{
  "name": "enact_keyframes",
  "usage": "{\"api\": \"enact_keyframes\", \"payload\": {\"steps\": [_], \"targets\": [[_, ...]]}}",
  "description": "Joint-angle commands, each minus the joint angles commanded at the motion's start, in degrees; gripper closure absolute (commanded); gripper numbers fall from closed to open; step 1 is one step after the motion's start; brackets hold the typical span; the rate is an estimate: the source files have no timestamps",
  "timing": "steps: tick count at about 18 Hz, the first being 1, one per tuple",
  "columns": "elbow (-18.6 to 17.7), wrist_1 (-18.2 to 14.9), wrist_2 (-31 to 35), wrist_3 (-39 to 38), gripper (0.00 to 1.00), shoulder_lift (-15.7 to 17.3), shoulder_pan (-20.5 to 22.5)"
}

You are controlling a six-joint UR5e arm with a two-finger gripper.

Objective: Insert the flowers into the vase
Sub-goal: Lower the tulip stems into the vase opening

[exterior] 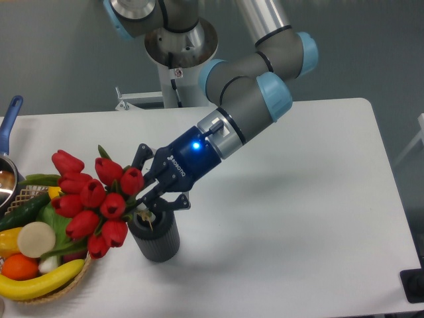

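The flowers (pixel 93 199), a bunch of red tulip heads with green leaves, lean out to the left over the vase. Their stems run down into the mouth of the vase (pixel 156 238), a short dark grey ribbed cylinder standing upright on the white table. My gripper (pixel 147 199) reaches in from the upper right and sits well above the vase's rim. Its black fingers (pixel 151 177) are closed around the stems well above the rim. The lower part of the stems is hidden inside the vase and behind the fingers.
A woven wicker basket (pixel 63 286) with toy fruit and vegetables, among them a banana (pixel 40 281) and a cucumber (pixel 23 211), stands at the left edge, right beside the vase and under the tulip heads. A pan with a blue handle (pixel 8 122) is at the far left.
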Motion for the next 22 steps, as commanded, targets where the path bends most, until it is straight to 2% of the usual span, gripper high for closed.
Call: {"api": "enact_keyframes", "payload": {"steps": [10, 15, 19, 22], "targets": [[-3.25, -0.09, 0.09, 5.55, 0.85, -1.58, 0.35], [-5.01, -0.09, 0.79, 5.63, 0.75, -1.67, 1.05], [-5.89, -0.17, 1.23, 5.63, 0.59, -1.67, 1.67], [-6.33, -0.26, 1.32, 5.55, 0.38, -1.94, 2.28]]}}
